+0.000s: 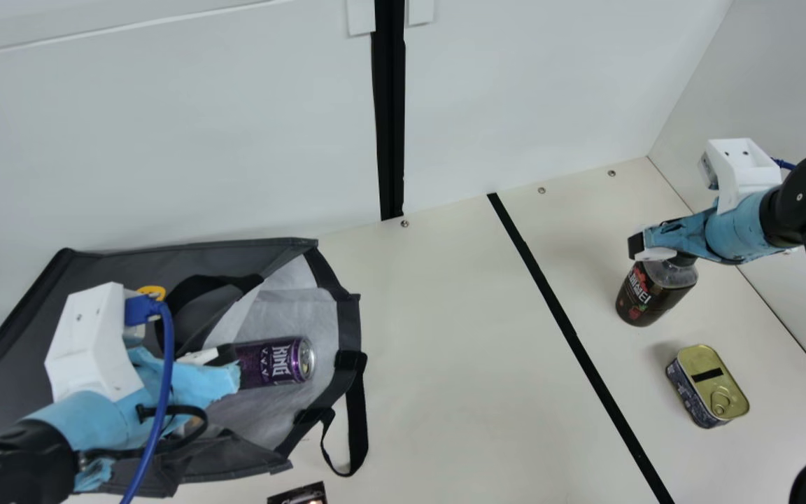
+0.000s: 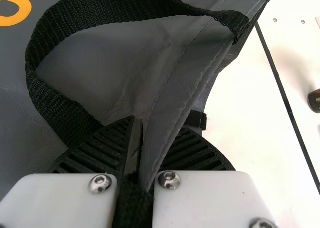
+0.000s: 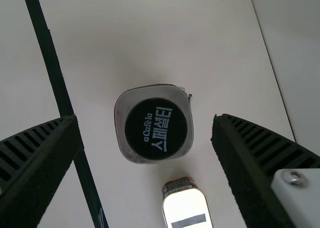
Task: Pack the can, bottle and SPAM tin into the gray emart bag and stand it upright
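Bottle (image 1: 644, 301): standing on the bench (image 1: 445, 350), near the SPAM tin (image 1: 708, 385); likely heavy with drink, smooth, best gripped round its firm upper body.
Right tool (image 3: 144, 122): spread, with the cap (image 3: 156, 129) seen between its sides from the right wrist; main view adds the bottle's side and label.
Bag (image 1: 349, 325): limp, lying over, can (image 1: 270, 362) in its mouth; left tool (image 2: 144, 130) pinches a fabric edge.

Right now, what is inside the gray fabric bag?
Inside the bag, a purple metal can lies, silver lid toward the opening. The left gripper covers its other end; the bag's deeper part is hidden by its fabric.
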### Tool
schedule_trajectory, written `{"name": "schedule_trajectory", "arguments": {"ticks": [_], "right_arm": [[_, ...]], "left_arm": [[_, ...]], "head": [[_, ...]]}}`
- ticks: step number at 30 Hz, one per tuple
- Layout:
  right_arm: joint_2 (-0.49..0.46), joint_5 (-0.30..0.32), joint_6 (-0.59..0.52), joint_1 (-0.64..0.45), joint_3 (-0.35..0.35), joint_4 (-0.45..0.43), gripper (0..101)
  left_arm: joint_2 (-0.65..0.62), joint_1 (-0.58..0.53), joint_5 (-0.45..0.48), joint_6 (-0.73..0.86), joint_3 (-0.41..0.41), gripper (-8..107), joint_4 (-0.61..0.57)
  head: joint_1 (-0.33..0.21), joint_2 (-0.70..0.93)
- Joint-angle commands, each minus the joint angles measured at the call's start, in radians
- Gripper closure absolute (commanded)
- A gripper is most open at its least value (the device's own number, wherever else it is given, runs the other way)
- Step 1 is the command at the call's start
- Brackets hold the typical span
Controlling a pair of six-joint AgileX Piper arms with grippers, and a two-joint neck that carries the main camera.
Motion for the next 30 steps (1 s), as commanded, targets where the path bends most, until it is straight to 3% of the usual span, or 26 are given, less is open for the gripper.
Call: {"name": "schedule_trajectory", "arguments": {"ticks": [1,11,30], "right_arm": [[0.007,0.003,-0.003,-0.001,-0.001,0.004,33],[0.033,0.009,-0.021,-0.007,-0.008,0.031,100],[0.082,0.086,-0.203,-0.003,-0.165,0.14,101]], "left_arm": [[0.0,0.0,0.0,0.0,0.0,107,0.0],[0.0,0.0,0.0,0.0,0.0,107,0.0],[0.0,0.0,0.0,0.0,0.0,107,0.0]], "head": [[-0.023,-0.001],[-0.023,-0.001],[-0.023,-0.001]]}}
